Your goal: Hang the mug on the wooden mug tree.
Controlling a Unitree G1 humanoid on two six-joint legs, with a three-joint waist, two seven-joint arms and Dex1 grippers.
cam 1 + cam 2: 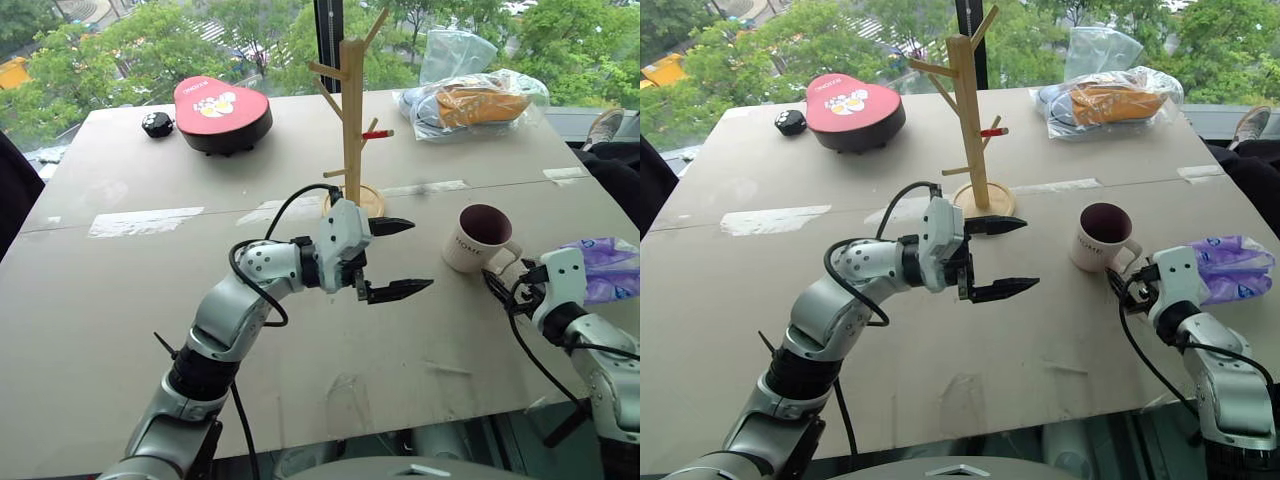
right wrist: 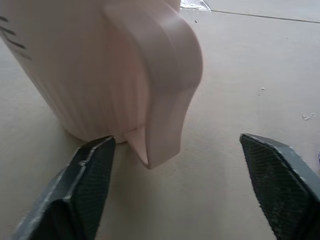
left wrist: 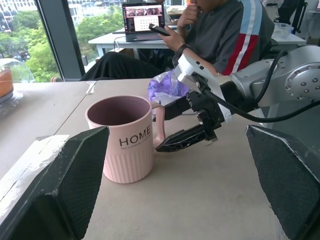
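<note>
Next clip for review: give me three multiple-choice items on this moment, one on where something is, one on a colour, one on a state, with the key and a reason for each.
1. Where is the mug?
A. Hung on a peg of the wooden mug tree
B. Standing on the table, right of the tree's base
C. Held up by the left gripper

2. What colour is the tip of one tree peg?
A. Red
B. Blue
C. Green

3. How does the right gripper stand?
A. Shut on the mug's rim
B. Shut on the purple tissue pack
C. Open, a finger on either side of the mug's handle

Key: 1 B, the head views show the mug upright on the tabletop. 2 A, one short peg ends in red. 3 C, the right wrist view shows the handle between the parted fingers, not yet pinched.
</note>
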